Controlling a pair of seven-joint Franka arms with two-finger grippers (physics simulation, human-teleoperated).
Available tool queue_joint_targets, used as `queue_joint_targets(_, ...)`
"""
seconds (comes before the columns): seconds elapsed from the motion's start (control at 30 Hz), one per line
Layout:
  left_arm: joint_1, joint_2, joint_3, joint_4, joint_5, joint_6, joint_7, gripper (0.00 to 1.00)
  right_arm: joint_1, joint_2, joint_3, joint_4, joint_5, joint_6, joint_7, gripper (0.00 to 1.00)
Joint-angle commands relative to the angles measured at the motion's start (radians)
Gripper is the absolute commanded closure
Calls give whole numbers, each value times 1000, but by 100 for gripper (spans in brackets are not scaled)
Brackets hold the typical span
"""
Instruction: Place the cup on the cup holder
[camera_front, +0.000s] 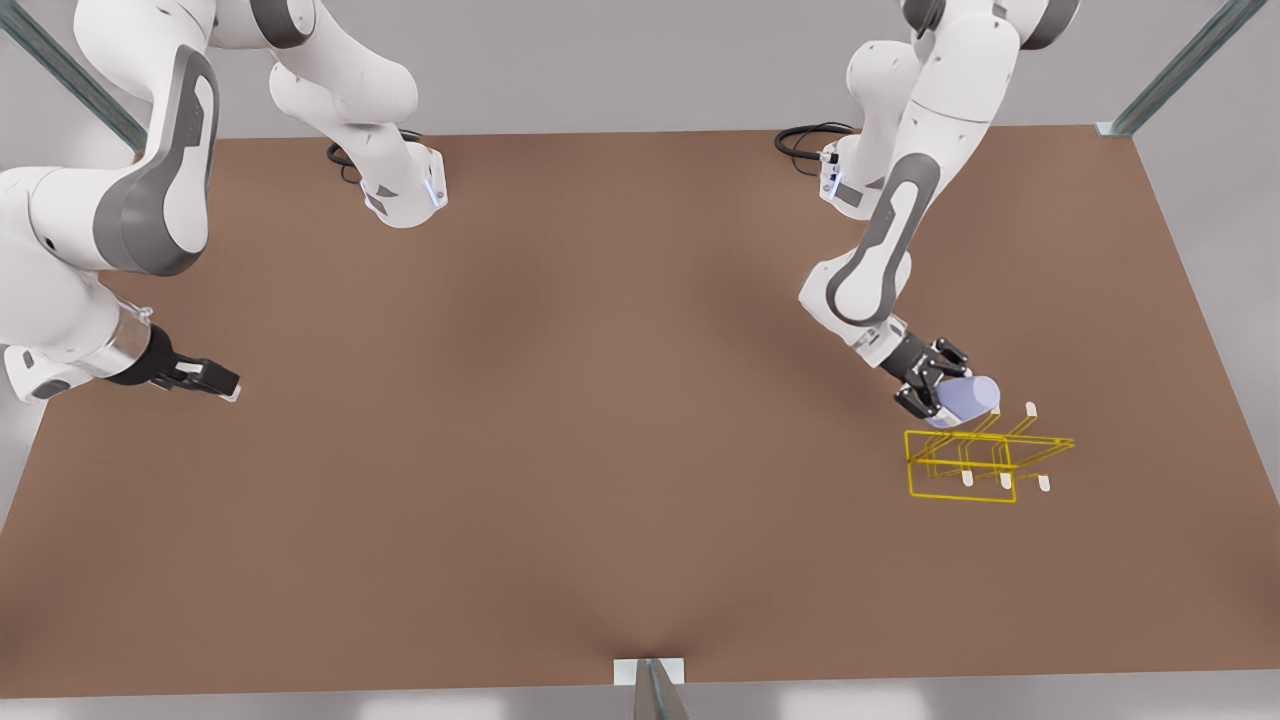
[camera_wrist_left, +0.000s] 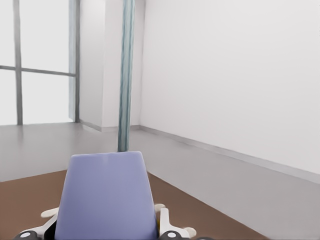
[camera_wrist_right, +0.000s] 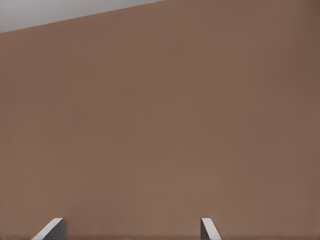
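Observation:
The lavender-blue cup (camera_front: 966, 398) lies tilted on its side in my left gripper (camera_front: 942, 394), which is shut on it at the front view's right. It hangs just above the back edge of the yellow wire cup holder (camera_front: 985, 466), close to the white-tipped rear prongs. In the left wrist view the cup (camera_wrist_left: 105, 197) stands between the pale fingers (camera_wrist_left: 167, 223). My right gripper (camera_front: 222, 384) waits low over the table at the front view's left. It is open, and its fingertips (camera_wrist_right: 51, 230) stand wide apart with nothing between them.
The brown table (camera_front: 560, 420) stretches between the two arms. Both arm bases stand at its far edge, each with black cables. A metal post (camera_front: 655, 690) rises at the near edge, and frame struts slant at the far corners.

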Motion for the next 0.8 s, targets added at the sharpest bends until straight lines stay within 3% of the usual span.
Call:
queue_joint_targets(0.0,2,0,0,-16,30,18,-59,23,0,-1,0,0,0,2,-1,0)
queue_joint_targets(0.77,2,-48,99,-60,166,87,-74,23,0,12,0,3,4,0,-1,0)
